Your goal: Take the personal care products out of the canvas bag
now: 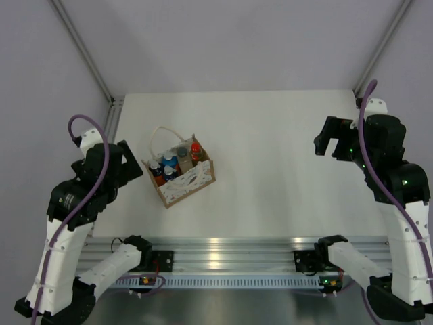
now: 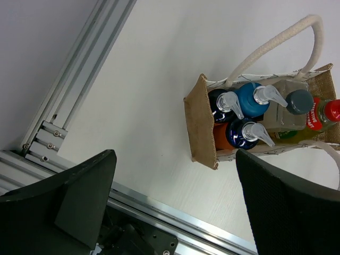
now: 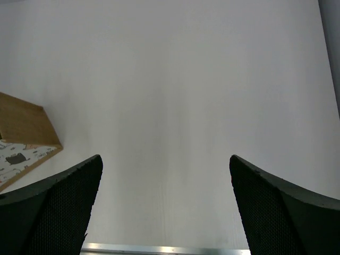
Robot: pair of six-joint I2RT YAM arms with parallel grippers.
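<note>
On the left half of the white table (image 1: 284, 203), a small, boxy, tan-brown canvas bag (image 1: 193, 181) with white rope handles stands upright, its mouth facing up. All five personal care bottles stand inside it, caps up:

- a blue bottle (image 2: 248, 100)
- two dark blue bottles (image 2: 219, 139) with whitish pump caps
- a whitish square bottle (image 2: 281, 119) with a dark cap
- a slim yellow bottle (image 2: 319, 114) with a red cap, at the bag's right end

The left gripper (image 1: 132, 166) sits just left of the bag, jaws spread wide and holding nothing. The bag's long axis runs rightward and slightly far from this gripper, so a short end wall faces it and the pump-capped bottles lie closest. The right gripper (image 1: 325, 142) is likewise wide open and empty, well apart on the right side of the table.

Judgement: the left arm is the nearer one. Each bottle's long axis is upright, so extraction calls for a vertical lift.
</note>
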